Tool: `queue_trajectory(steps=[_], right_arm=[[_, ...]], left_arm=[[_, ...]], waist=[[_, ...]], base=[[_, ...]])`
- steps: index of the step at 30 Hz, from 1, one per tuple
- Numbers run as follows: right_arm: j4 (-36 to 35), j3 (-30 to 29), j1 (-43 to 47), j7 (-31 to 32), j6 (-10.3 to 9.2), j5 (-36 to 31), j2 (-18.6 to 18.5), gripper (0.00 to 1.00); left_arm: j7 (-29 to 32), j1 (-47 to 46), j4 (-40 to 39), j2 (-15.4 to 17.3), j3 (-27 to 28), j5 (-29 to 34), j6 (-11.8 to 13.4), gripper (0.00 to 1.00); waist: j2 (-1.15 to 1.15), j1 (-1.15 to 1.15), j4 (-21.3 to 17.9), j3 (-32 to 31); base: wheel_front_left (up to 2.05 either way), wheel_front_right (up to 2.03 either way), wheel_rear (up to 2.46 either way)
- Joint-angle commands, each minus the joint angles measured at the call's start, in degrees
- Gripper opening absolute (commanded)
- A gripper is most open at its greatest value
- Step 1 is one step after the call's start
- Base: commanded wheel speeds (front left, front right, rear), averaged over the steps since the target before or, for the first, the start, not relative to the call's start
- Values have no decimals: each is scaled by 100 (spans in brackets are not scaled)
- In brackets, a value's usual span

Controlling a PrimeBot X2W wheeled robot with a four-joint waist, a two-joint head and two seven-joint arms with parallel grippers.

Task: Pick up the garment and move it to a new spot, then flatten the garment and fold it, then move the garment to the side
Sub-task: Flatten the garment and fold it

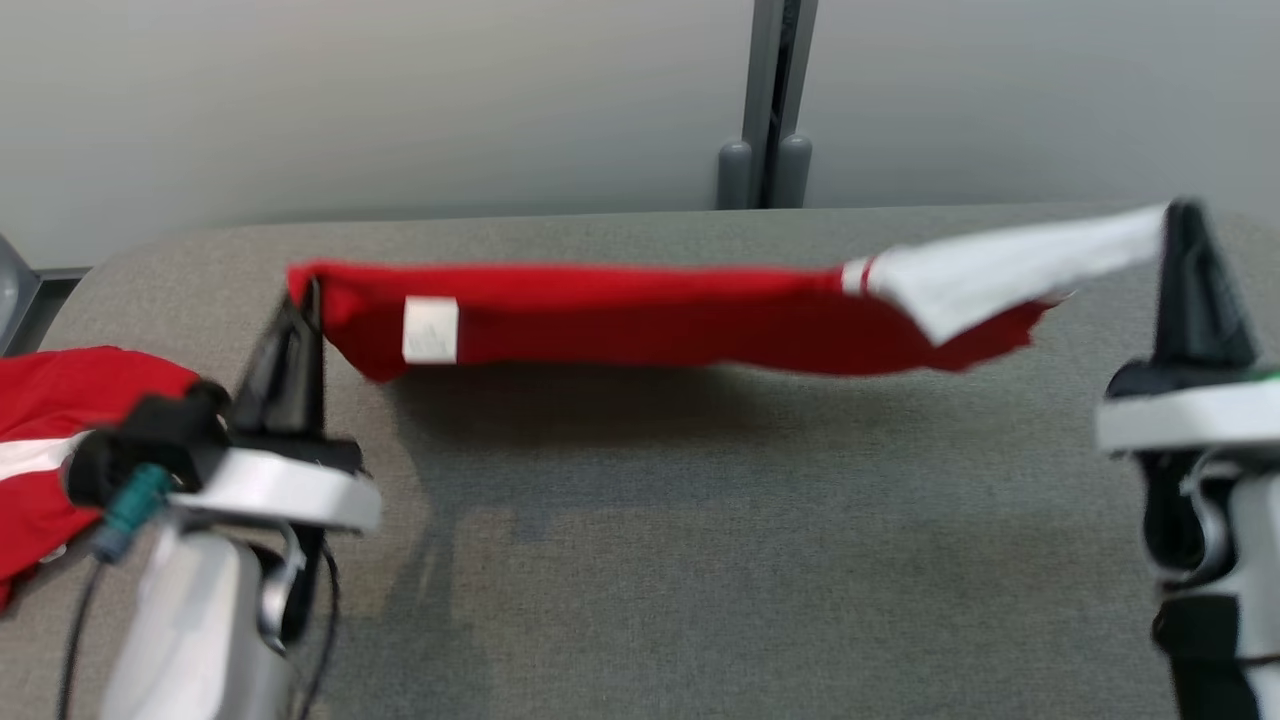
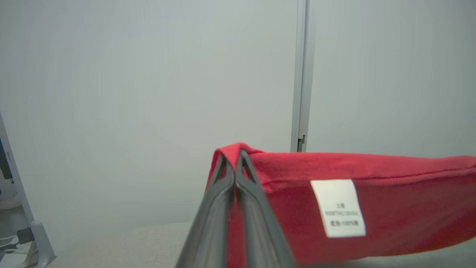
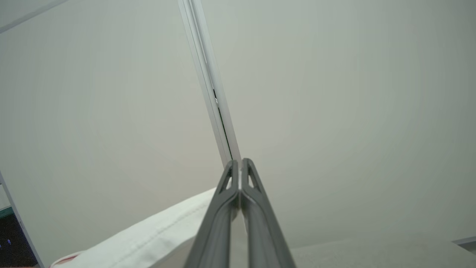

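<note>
Head view, garment: the red garment (image 1: pixel 640 320) hangs stretched as a band above the far part of the grey table (image 1: pixel 700 560), its right end white, a white label (image 1: pixel 430 330) near its left end.
Head view, left gripper: the left gripper (image 1: pixel 305 290) pinches the garment's left end, fingers pressed together.
Head view, right gripper: the right gripper (image 1: pixel 1185 215) has the white end at its tips, near the table's far right corner.
Head view, left edge: a second red cloth (image 1: pixel 50 420) with a white stripe lies there.
Left wrist view, left gripper: the left gripper (image 2: pixel 235 156) is closed on a red fold of the garment (image 2: pixel 390 193); the white label (image 2: pixel 338 208) hangs just beside it.
Right wrist view, right gripper: the right gripper (image 3: pixel 241 163) has its fingers together, and the garment's white cloth (image 3: pixel 160 234) runs in between them from the left.
</note>
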Motion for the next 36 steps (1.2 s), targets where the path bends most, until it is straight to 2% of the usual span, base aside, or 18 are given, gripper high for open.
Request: queue_trajectory(steps=[1, 8, 15, 22, 29, 33, 36], right_arm=[[-161, -28, -189, -2, -1, 64, -132, 0], [-725, -16, -1308, -1, -1, 293, -637, 0], [-413, 192, -2342, 92, -2, 233, -1063, 0], [559, 166, -3535, 37, -2, -6, -1062, 0], [1249, -298, -5289, -16, -5, -809, -1128, 0], [1405, -404, -5672, -13, -9, -1158, -1087, 0], [1440, -485, -5486, -11, -9, -1150, -1014, 0]], left_arm=[[-2, -243, -68, 126, 73, 111, -37, 0], [-1, -1502, -180, 620, 173, 331, -164, 0], [54, -2560, 268, 977, 32, 273, -209, 0], [49, -3660, 1121, 1102, -297, 347, -209, 0], [8, -5319, 1791, 1224, -343, 593, -106, 0], [4, -5648, 1883, 1182, -254, 610, -57, 0], [3, -5446, 1964, 1109, -166, 530, -61, 0]], waist=[[0, 0, -62, -62], [0, 0, -215, -119], [0, 0, -339, 334], [0, 0, -383, 1284], [0, 0, -433, 2025], [0, 0, -446, 2229], [0, 0, -441, 2379]], base=[[0, 0, 0], [0, 0, 0], [0, 0, 0], [0, 0, 0], [0, 0, 0], [0, 0, 0], [0, 0, 0]])
